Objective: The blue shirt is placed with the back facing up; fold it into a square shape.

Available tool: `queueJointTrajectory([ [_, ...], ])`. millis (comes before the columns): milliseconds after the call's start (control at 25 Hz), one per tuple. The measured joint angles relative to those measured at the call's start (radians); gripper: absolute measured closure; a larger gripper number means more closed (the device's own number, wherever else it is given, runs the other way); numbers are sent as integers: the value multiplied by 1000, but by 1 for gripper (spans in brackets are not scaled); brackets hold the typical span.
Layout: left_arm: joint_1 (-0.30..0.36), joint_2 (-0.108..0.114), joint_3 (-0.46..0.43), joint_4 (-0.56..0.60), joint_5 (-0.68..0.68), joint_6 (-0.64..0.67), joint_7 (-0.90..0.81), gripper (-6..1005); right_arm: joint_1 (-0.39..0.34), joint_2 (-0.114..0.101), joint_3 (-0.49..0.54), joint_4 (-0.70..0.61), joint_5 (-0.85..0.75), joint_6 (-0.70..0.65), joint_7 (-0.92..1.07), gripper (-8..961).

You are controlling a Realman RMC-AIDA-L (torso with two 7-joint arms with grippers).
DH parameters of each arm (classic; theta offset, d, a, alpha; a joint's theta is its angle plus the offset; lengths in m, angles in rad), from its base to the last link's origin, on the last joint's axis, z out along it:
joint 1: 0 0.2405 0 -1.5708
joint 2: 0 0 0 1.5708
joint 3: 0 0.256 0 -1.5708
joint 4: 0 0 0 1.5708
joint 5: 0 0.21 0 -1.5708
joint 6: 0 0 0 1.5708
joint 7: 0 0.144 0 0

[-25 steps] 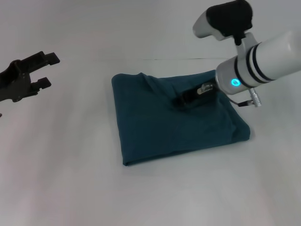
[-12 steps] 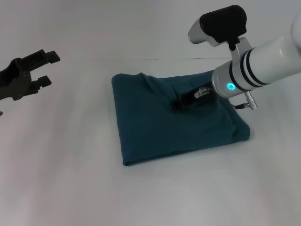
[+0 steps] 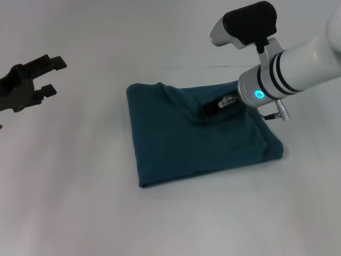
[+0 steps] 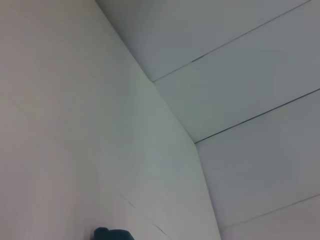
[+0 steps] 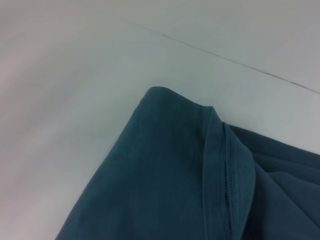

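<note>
blue shirt point(image 3: 200, 133) already folded into rough square, lying flat on white table point(image 3: 80, 186), plain side up, no lettering showing. few wrinkles near far edge; right wrist view shows stitched hem and one rounded corner of shirt point(image 5: 200, 180).

right gripper point(image 3: 209, 111) down on shirt's far middle, tips sunk in small fold of cloth. spread or pinching? honestly can't tell.

left gripper point(image 3: 45, 77) hangs well off shirt's left side, up off table, fingers spread, holding nothing.
</note>
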Motion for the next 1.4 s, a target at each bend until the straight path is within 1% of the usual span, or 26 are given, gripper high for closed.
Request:
queueJointTrajectory([
  [160, 0, 0, 0, 0, 0, -6, 0, 81, 1, 0, 0, 0, -1, 0, 0, 897],
  [280, 0, 0, 0, 0, 0, -7, 1, 82, -1, 0, 6, -4, -2, 0, 1, 929],
  [360, 1, 0, 0, 0, 0, -7, 1, 82, -6, -3, 9, -25, -2, -1, 9, 951],
  [520, 4, 0, 0, 0, 0, -4, 2, 83, -15, -20, 15, -84, -32, -9, 48, 951],
  [720, 6, 0, -11, 0, -1, 3, 2, 83, -12, -25, 81, -127, -151, -6, 79, 950],
  [920, 5, 0, -12, 0, -1, 5, 2, 84, -4, -21, 121, -128, -216, 22, 80, 951],
  [1240, 1, 0, -12, 0, -2, 6, -1, 86, 11, -7, 120, -113, -283, 78, 101, 922],
  [1400, 0, 0, -12, 0, -2, 2, -3, 86, 12, -5, 116, -106, -320, 106, 143, 903],
])
